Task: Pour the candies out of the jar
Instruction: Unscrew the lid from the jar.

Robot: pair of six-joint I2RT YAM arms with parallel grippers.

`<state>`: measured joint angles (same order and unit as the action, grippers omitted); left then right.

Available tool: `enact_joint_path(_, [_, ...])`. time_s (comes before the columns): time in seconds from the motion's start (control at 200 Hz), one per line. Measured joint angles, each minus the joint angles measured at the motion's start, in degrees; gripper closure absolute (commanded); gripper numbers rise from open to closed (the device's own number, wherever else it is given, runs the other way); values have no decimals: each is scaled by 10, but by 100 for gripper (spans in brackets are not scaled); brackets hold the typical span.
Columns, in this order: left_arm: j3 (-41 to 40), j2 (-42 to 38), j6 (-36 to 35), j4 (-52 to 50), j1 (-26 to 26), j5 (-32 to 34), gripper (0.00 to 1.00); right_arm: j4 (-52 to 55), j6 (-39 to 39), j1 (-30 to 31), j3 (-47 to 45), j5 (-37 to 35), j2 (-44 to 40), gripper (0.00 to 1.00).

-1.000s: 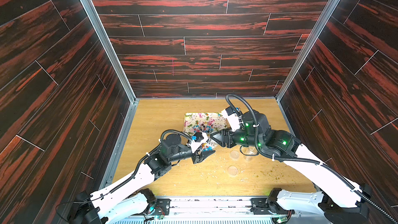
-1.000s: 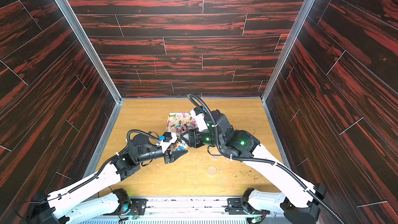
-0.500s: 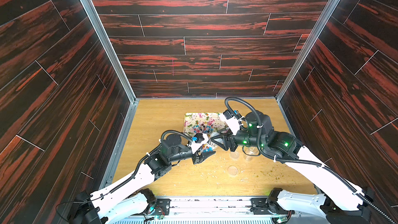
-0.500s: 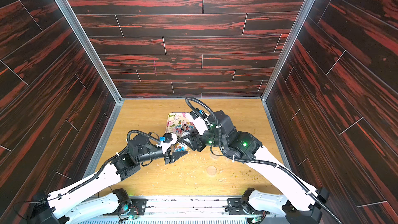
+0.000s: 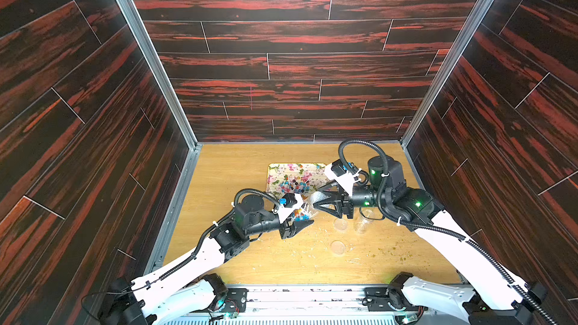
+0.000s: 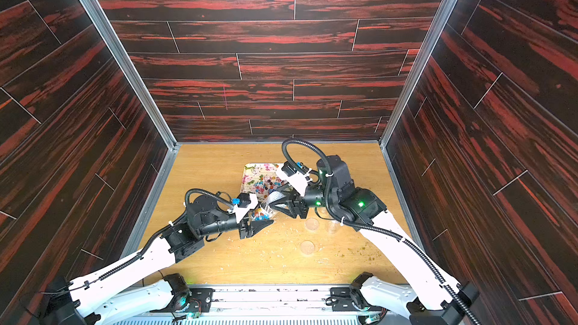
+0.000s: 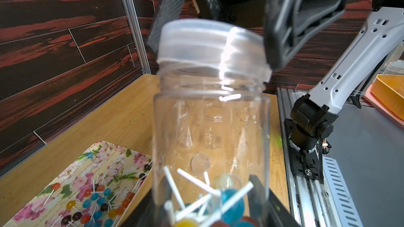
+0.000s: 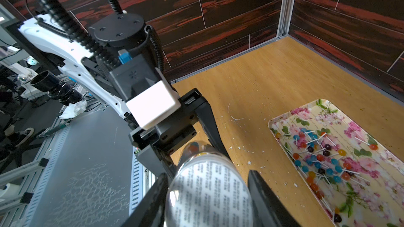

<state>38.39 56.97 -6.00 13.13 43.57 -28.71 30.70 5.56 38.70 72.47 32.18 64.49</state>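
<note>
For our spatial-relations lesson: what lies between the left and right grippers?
The clear jar, candies at its bottom: left gripper holds its base, right gripper grips the lid at its mouth. Shown best in the left wrist view.

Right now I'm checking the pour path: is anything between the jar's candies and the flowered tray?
Yes: the lid sits over the mouth of the jar, gripped by the right claw. The candies lie at the jar's bottom behind it, so none can reach the tray.
</note>
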Motion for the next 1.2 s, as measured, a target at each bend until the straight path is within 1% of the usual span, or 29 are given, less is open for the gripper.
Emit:
enact_joint_path(0.125, [0,0,0,0,-2,-1,46,-7,0,-6,0,10,0,41])
enact_joint_path(0.501, [0,0,0,0,-3,0,46,-41,-42,-8,0,31,1,43])
enact_joint_path(0.872, [0,-1,0,0,-3,0,46,-43,-59,-9,16,-1,1,44])
enact_joint_path(1.197, [0,-18,0,-1,-3,3,46,-28,-59,-29,17,-30,-3,44])
